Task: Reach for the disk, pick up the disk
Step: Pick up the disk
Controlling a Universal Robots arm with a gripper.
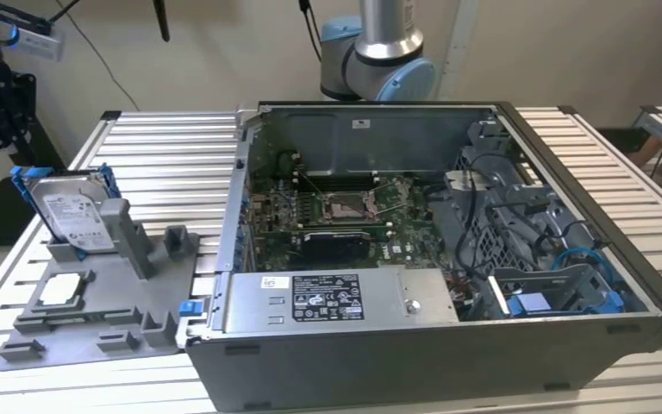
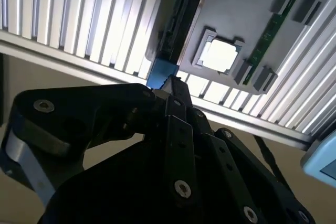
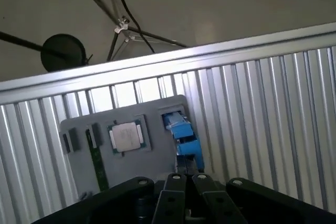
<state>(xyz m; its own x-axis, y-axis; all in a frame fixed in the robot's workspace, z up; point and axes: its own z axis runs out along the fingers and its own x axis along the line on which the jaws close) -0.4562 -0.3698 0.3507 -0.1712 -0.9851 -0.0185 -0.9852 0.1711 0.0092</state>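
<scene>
While propped in grey holder, disk silver, white-labelled, blue-framed.

Robotics lab or test workshop, slatted aluminium bench, robot arm behind it, opened computer case with bare circuit board, grey parts holder, plain walls.
</scene>
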